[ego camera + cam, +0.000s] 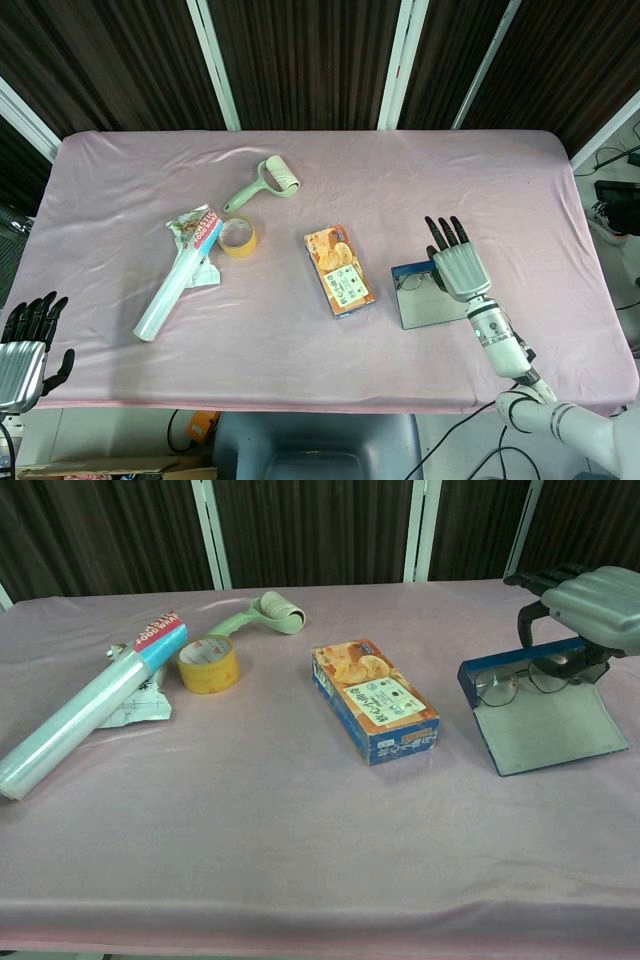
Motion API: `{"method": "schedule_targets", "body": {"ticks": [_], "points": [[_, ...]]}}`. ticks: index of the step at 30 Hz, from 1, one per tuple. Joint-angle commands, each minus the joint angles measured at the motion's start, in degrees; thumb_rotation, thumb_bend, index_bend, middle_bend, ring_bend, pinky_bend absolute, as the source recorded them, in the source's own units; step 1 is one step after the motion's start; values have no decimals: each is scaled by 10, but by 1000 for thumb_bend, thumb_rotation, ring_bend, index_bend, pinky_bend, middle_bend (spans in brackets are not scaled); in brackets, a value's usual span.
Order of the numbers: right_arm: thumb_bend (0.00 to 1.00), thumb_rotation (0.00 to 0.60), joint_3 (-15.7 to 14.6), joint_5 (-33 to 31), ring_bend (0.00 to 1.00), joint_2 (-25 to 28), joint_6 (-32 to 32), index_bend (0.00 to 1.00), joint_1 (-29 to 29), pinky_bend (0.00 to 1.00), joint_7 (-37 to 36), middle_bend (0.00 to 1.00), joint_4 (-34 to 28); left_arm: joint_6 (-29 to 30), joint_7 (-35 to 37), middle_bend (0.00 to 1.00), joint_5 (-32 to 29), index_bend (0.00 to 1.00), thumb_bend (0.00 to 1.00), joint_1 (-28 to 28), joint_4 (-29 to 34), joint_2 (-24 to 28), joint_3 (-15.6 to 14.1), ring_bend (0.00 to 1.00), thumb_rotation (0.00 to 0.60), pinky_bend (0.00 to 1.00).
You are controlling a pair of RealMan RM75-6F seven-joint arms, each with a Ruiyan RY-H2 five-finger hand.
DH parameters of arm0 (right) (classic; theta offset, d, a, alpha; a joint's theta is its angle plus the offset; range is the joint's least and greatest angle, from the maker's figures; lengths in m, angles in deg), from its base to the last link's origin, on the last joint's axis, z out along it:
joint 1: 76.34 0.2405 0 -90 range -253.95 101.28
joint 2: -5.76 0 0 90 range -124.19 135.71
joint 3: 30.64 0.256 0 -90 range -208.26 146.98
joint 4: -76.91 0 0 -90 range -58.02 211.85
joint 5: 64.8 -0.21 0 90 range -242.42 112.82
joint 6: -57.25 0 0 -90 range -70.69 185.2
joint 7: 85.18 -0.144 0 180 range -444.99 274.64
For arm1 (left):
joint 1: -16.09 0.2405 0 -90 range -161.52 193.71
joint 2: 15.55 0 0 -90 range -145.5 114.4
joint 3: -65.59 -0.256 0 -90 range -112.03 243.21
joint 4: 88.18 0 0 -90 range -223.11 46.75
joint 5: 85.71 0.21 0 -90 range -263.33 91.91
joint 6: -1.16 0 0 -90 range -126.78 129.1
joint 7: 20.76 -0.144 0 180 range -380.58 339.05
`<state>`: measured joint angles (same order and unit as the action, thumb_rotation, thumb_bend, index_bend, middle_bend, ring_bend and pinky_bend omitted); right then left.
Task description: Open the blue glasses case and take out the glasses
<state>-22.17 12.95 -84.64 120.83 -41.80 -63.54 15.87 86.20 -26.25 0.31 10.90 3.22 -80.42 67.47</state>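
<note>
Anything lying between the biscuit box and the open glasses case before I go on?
Nothing: in the chest view only bare pink cloth separates the biscuit box from the open glasses case. The head view agrees.

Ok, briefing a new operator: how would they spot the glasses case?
Look at the right side of the pink table, past the orange snack box. The right hand is holding up the blue glasses case, open flat, with wire-framed glasses in it.

left hand point(22, 350) cropped, glasses point(520, 679) partly hidden
</note>
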Motion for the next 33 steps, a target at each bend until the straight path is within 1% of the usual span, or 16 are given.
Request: {"method": "schedule_targets", "body": {"ticks": [1,4,7,14,18,23,27,30,33], "points": [[553,600,3,16,0,-20,27,668,1,0,10,87,20,-1,0,0,0,0,421,0,0,0,0,0,600,36],[553,600,3,29,0,-32,43,669,6,0,19,99,31,-2,-1,0,1,0,421,-1,0,0,0,0,600,36],[553,600,2,34,0,-45,53,669,8,0,47,102,44,-2,-2,0,1,0,421,-1,1,0,0,0,600,36],[553,600,-1,27,0,-64,42,669,9,0,67,102,59,-2,-1,0,2,0,421,-1,0,0,-2,0,600,36],[553,600,3,21,0,-67,39,669,10,0,70,102,65,-2,-2,0,4,0,419,-1,0,0,-3,0,600,36],[553,600,19,5,0,-63,36,669,13,0,86,102,79,-3,-4,0,3,0,420,-2,0,-1,-2,0,600,37],[553,600,44,-26,0,-65,20,669,21,0,93,102,102,-4,-6,0,4,0,421,-2,1,-2,-3,0,600,37],[553,600,64,-58,0,-75,-10,668,30,0,81,102,127,-3,-8,0,5,0,421,-3,1,-3,-3,0,600,37],[553,600,69,-81,0,-90,-46,628,38,0,73,103,156,-4,-8,0,5,0,420,-3,1,-3,-3,0,600,37]]}}
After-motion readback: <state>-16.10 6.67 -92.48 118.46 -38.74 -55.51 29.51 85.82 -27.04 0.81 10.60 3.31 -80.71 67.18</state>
